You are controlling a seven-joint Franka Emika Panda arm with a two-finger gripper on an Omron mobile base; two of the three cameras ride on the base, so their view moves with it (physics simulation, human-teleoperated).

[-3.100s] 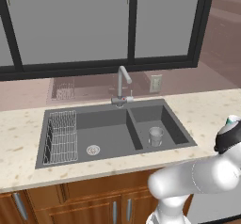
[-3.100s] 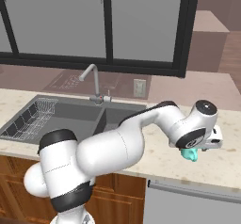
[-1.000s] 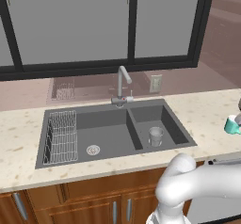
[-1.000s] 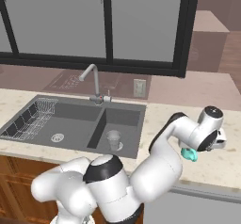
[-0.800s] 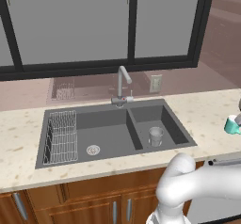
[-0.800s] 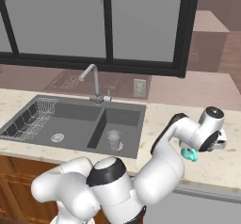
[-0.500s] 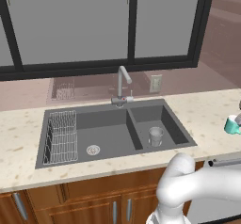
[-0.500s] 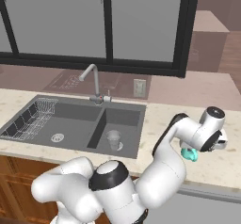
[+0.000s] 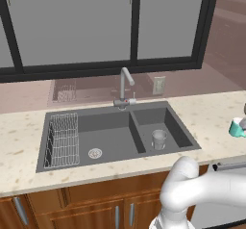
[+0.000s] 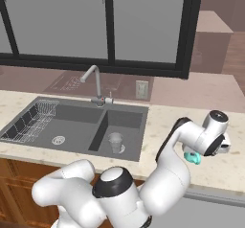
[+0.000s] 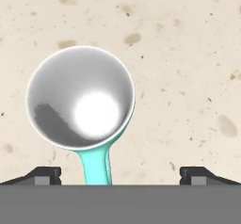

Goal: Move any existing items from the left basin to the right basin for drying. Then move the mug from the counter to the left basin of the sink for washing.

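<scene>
Hovering our gripper straight above the mug now, fingers spread wide, one out past each side of its teal handle pointing down between them. From the right base view we see the mug under our hand on the counter, well to the right of the sink. Over there, the glass stands upright in the right basin, beside the left basin with its wire rack

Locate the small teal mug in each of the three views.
Left base view: small teal mug at the far right edge, on the beige speckled counter.
Right base view: lower right, under the white arm's wrist.
Hand view: centre-left, seen from above.
Shared landmark: the speckled counter.
</scene>
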